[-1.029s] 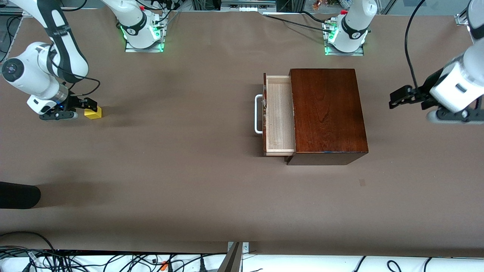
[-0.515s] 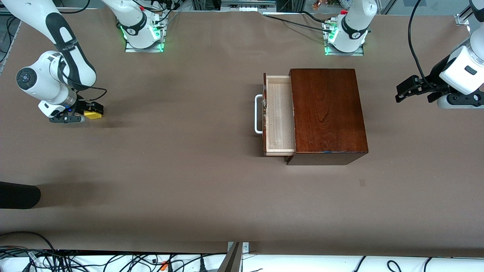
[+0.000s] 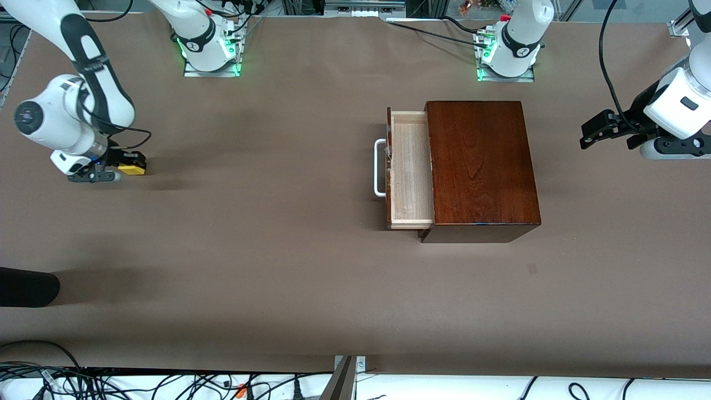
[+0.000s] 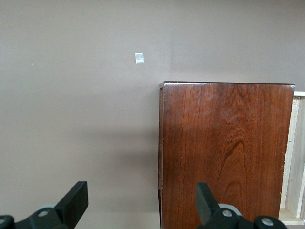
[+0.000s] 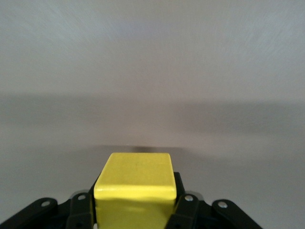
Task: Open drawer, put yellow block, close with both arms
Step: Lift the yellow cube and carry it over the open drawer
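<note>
The drawer (image 3: 411, 169) stands pulled out of the mahogany box (image 3: 480, 166), its pale tray bare inside, its white handle (image 3: 379, 168) toward the right arm's end. My right gripper (image 3: 132, 165) is shut on the yellow block (image 3: 133, 169) just above the table near the right arm's end; the block fills the space between the fingers in the right wrist view (image 5: 135, 186). My left gripper (image 3: 593, 133) is open and empty, in the air over the table at the left arm's end, beside the box (image 4: 224, 152).
A black object (image 3: 28, 286) lies at the table's edge near the right arm's end. A small pale mark (image 3: 532, 268) is on the table nearer the front camera than the box. Cables run along the table's near edge.
My right gripper has moved down slightly and closed on the yellow block. My left arm drew back toward its end of the table, then stayed still.
</note>
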`<state>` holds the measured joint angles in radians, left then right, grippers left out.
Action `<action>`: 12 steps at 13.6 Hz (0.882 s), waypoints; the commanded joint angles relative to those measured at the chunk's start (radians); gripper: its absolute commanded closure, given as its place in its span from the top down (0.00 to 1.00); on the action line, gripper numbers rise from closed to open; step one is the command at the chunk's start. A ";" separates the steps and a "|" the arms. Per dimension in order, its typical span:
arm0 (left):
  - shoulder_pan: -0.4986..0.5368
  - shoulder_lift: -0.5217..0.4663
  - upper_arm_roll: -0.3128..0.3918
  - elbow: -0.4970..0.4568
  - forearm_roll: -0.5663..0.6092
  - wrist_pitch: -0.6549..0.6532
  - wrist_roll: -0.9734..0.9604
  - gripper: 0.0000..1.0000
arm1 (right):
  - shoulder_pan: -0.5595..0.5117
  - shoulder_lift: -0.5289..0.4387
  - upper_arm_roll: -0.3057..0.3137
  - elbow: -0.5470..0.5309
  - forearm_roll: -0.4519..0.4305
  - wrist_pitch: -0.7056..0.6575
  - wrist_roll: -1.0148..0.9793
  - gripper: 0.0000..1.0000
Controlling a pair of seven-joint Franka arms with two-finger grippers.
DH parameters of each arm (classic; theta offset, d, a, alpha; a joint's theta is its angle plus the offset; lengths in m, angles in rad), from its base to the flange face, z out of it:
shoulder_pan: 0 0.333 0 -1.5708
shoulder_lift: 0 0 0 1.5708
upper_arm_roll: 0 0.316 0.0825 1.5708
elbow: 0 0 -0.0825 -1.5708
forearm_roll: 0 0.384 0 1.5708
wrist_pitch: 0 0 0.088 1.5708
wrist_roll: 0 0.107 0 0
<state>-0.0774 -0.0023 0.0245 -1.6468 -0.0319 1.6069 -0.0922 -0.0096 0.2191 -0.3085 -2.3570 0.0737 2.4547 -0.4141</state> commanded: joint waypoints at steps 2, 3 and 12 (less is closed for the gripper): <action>0.004 -0.012 -0.009 0.001 0.014 -0.021 0.000 1.00 | -0.001 -0.155 0.023 0.167 0.009 -0.331 0.067 0.09; 0.002 -0.012 -0.009 0.004 0.014 -0.021 -0.001 1.00 | 0.000 -0.153 0.023 0.267 0.009 -0.456 0.090 0.09; -0.001 -0.011 -0.009 0.008 0.012 -0.022 -0.001 1.00 | 0.327 -0.129 0.025 0.700 0.015 -0.896 0.878 0.09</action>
<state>-0.0788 -0.0033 0.0214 -1.6457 -0.0319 1.6010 -0.0922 0.2321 0.0530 -0.2741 -1.7310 0.0771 1.6071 0.2609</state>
